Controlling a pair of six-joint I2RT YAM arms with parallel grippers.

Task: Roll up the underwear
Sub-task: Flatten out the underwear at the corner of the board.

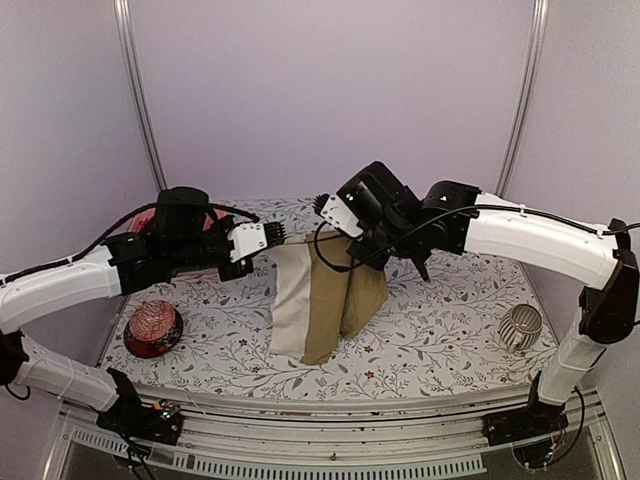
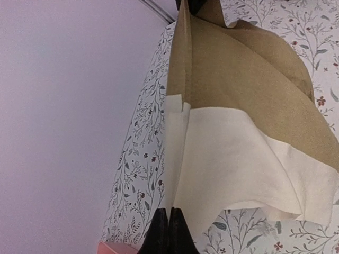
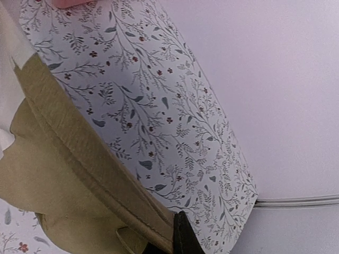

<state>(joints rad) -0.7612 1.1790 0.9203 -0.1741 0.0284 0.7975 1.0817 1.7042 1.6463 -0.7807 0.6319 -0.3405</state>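
Note:
The tan-beige underwear (image 1: 325, 295) with its pale band (image 1: 290, 300) hangs in the air between both grippers, its lower end touching the floral table. My left gripper (image 1: 283, 234) is shut on the pale band's corner; the left wrist view shows the cloth (image 2: 249, 106) stretching away from its closed fingertips (image 2: 169, 222). My right gripper (image 1: 322, 240) is shut on the tan edge; the right wrist view shows the tan hem (image 3: 79, 159) pinched at the black fingertip (image 3: 183, 233). The black underwear is out of view.
A red patterned bowl (image 1: 153, 328) sits at the front left of the table. A pink-red object (image 1: 145, 218) lies behind my left arm. A grey ribbed cup (image 1: 520, 327) lies at the right. The table (image 1: 440, 340) has a floral cover and purple walls around it.

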